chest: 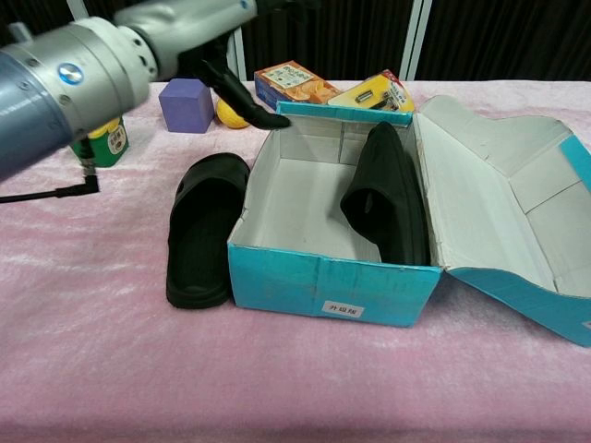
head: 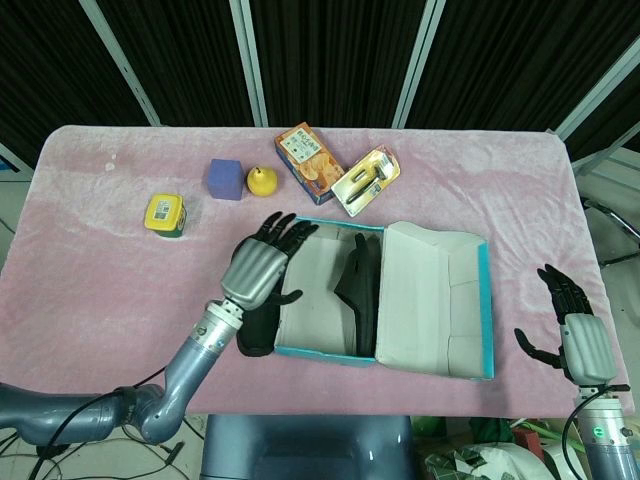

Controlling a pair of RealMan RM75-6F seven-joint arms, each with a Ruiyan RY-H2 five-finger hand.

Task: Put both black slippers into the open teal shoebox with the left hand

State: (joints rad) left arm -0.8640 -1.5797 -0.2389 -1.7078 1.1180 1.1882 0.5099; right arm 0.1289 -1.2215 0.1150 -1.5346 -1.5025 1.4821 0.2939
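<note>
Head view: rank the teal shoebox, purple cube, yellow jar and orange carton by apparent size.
Largest to smallest:
1. teal shoebox
2. orange carton
3. purple cube and yellow jar look about alike, so I won't rank them.

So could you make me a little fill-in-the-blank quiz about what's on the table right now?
1. One black slipper lies inside the teal ____.
2. The other black slipper lies on the pink cloth, to the box's ____.
3. The left hand holds ____.

Missing words: shoebox; left; nothing
</note>
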